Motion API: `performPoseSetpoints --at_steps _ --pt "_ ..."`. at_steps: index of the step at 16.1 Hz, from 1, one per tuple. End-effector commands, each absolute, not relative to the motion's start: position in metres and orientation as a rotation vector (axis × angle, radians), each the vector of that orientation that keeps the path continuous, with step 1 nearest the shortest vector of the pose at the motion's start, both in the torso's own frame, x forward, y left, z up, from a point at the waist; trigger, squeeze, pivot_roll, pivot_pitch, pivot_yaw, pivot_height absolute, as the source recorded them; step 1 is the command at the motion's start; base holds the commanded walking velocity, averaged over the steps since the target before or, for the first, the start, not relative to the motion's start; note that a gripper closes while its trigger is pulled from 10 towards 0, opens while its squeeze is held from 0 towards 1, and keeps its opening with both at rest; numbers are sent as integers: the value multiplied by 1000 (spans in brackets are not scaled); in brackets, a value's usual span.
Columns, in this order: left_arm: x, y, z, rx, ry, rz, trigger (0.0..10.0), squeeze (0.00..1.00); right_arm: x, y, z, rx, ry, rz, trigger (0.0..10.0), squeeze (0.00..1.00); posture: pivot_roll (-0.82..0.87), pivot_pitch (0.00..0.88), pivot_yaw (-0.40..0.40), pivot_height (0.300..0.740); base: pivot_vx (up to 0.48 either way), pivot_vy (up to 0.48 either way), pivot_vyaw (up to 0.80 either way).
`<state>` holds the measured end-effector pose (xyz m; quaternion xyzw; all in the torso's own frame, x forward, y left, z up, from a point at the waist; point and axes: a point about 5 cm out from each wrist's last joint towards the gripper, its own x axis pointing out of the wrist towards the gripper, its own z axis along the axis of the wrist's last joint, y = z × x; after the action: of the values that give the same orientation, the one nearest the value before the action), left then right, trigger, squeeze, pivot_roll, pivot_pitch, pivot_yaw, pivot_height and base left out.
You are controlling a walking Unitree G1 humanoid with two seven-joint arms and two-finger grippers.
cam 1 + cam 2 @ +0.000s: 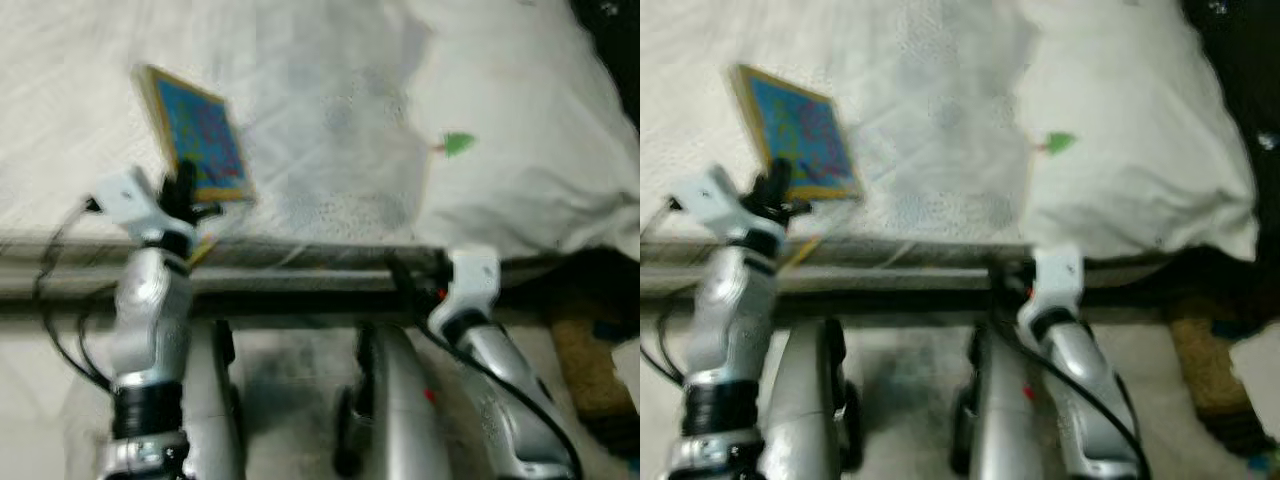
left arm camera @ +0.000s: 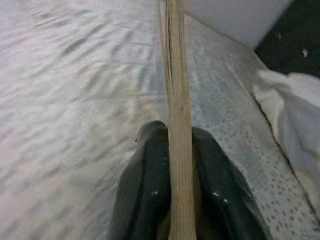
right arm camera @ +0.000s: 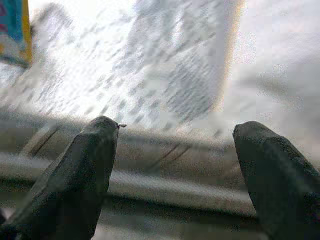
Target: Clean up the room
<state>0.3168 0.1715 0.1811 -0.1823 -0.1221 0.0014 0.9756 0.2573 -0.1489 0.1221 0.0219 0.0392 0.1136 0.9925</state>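
White bedsheet (image 1: 330, 110): covers the bed in front of you, a pale pillow (image 1: 520, 150) lying on its right side.
Book (image 1: 195, 135): blue cover, yellow border, at the bed's near left edge, its near end clamped.
Left gripper (image 2: 181, 200): your two black fingers (image 2: 150, 190) are pressed against either side of the book's thin edge.
Right gripper (image 3: 177, 170): fingers spread wide, nothing between them, at the grey bed rail (image 1: 300, 262).
Green tree (image 1: 458, 144): printed on the pillow.
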Motion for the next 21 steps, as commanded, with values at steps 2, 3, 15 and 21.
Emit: performPoseSetpoints --at_steps 2,3,15,21 --pt "320 147 182 -334 -236 -89 10000 0 253 -163 108 38 136 170 10000 0 -63 296 -73 520 0 0 0" --pt "320 147 180 -345 -225 -94 10000 0 253 -163 107 39 136 170 10000 0 -62 293 -71 520 0 0 0" --pt "323 77 158 -682 64 -398 10000 0 254 -166 108 32 121 144 10000 0 -90 287 -64 520 0 0 0" --pt "303 16 149 -900 324 -573 10000 0 242 -179 123 -58 99 122 10000 0 -134 280 -70 520 0 0 0"
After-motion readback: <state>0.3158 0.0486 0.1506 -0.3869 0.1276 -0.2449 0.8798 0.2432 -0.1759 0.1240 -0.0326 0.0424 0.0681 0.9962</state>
